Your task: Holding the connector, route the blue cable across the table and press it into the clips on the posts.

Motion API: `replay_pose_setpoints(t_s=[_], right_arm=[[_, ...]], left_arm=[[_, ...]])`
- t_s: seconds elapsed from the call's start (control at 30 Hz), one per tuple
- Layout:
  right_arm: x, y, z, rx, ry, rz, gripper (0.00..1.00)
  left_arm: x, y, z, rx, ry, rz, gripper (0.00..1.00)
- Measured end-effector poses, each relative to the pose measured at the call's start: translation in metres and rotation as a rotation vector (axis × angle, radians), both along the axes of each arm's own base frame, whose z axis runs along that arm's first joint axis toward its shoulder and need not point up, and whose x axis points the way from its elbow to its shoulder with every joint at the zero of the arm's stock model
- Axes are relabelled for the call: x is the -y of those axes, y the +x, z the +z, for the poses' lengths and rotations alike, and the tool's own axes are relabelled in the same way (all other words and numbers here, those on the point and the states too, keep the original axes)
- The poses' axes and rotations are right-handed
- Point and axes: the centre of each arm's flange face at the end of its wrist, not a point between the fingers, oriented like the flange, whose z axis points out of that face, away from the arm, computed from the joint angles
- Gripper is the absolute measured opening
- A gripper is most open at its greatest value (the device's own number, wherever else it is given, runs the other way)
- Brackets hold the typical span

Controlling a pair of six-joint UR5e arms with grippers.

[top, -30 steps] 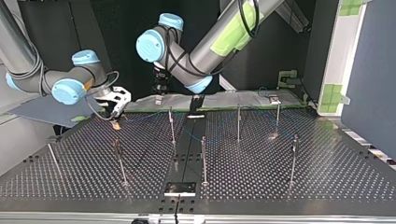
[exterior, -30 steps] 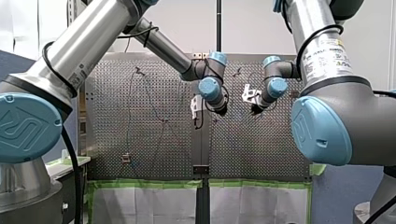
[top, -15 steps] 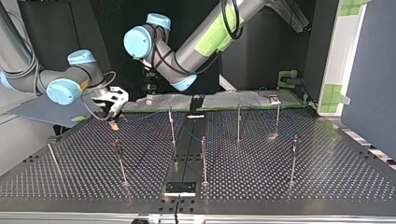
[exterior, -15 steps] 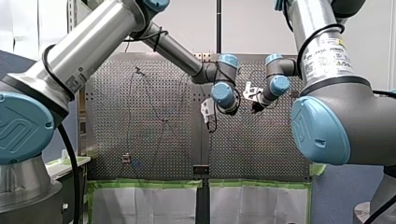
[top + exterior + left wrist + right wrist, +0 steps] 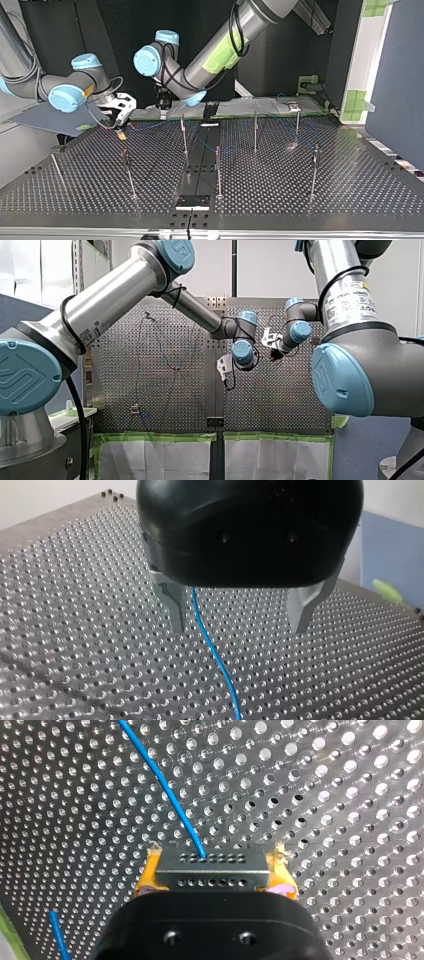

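Across the table (image 5: 350,192) stand perhaps seven posts (image 5: 218,172).

Bare metal with a dull satin sheen on the perforated table (image 5: 75,605); the posts (image 5: 218,170) are thin bright metal. The blue cable (image 5: 215,655) has a smooth, slightly glossy plastic jacket, and the connector (image 5: 210,867) is matt grey metal. The left gripper (image 5: 240,627) has a glossy black plastic shell and bare matt metal fingers (image 5: 176,605); the right gripper (image 5: 215,870) has rubbery-looking yellow pads (image 5: 150,872), frayed at the edges.

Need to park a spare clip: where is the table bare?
Top view: bare right of the rightmost post and between it and the near middle post. Crowded far left: blue cable, my left tool, my right tool holding the connector.
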Motion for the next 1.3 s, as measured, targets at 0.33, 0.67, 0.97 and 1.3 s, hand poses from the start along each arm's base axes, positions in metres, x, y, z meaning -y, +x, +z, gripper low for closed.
replay_pose_setpoints(t_s=[0.33, 0.67, 0.97, 1.3], right_arm=[[0.000, 0.000, 0.000, -0.001, 0.001, 0.000, 0.00], [0.000, 0.000, 0.000, -0.001, 0.000, 0.000, 0.00], [0.000, 0.000, 0.000, 0.000, 0.000, 0.000, 0.00], [0.000, 0.000, 0.000, -0.001, -0.002, 0.000, 0.00]], left_arm=[[0.002, 0.032, 0.015, 0.056, -0.056, 0.055, 1.00], [0.007, 0.039, 0.008, 0.043, -0.059, 0.043, 1.00], [0.011, 0.049, -0.029, -0.006, -0.050, 0.039, 1.00], [0.011, 0.055, -0.037, -0.013, -0.049, 0.047, 1.00]])
